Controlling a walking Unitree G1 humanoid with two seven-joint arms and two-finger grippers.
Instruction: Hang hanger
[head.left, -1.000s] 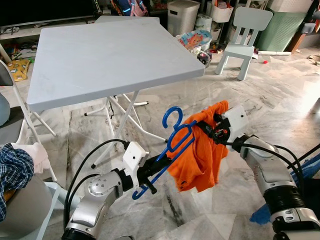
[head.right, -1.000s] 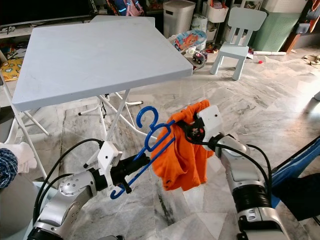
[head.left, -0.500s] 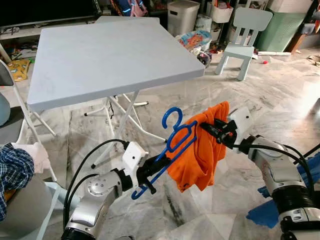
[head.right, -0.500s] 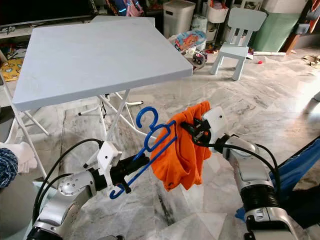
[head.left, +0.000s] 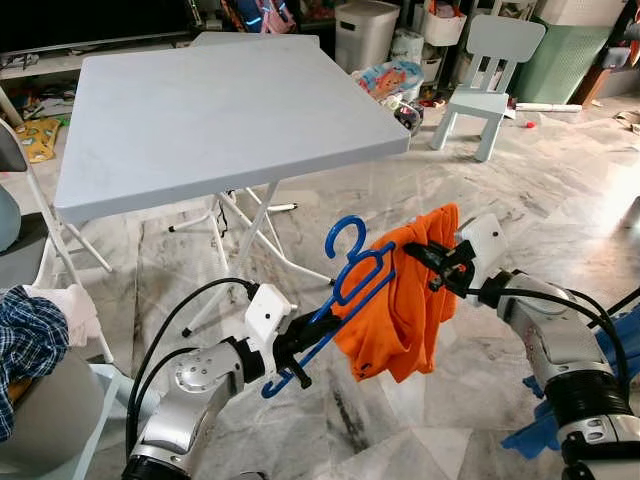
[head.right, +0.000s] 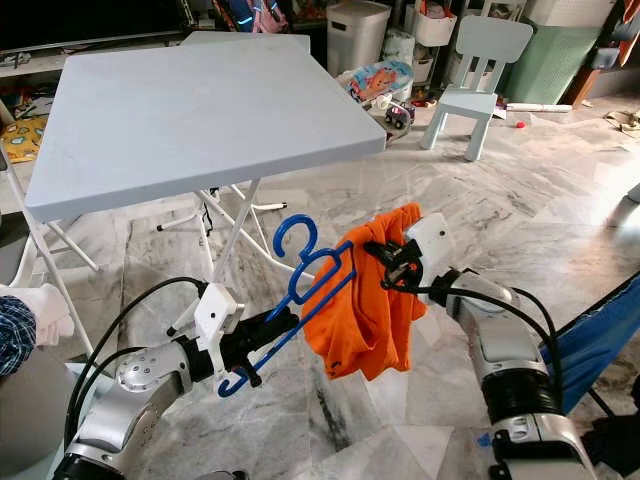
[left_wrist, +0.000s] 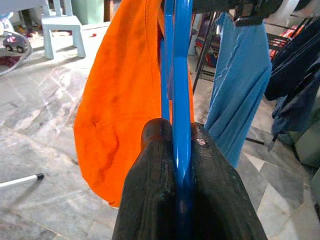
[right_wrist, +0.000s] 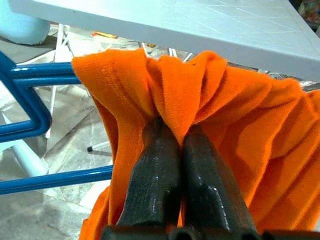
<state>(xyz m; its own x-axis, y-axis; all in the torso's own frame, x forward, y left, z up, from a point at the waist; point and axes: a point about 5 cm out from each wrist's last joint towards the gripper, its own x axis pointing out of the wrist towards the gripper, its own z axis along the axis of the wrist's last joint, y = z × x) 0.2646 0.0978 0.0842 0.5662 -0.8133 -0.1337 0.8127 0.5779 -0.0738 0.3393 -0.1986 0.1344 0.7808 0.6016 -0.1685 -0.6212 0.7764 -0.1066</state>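
A blue hanger (head.left: 345, 285) is clamped low down by the left gripper (head.left: 292, 352); its right end carries an orange garment (head.left: 405, 300), pinched tight by the right gripper (right_wrist: 172, 145).

Grey-veined marble tile floor (head.left: 560, 190) carries a square pale-blue folding table (head.left: 200, 110) and small pale-blue child's chair (head.left: 490, 75).

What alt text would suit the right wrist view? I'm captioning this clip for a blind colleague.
The right claw is shut on a bunched fold of orange cloth. The cloth is draped over one end of a blue hanger, and the pale grey table spans the background.
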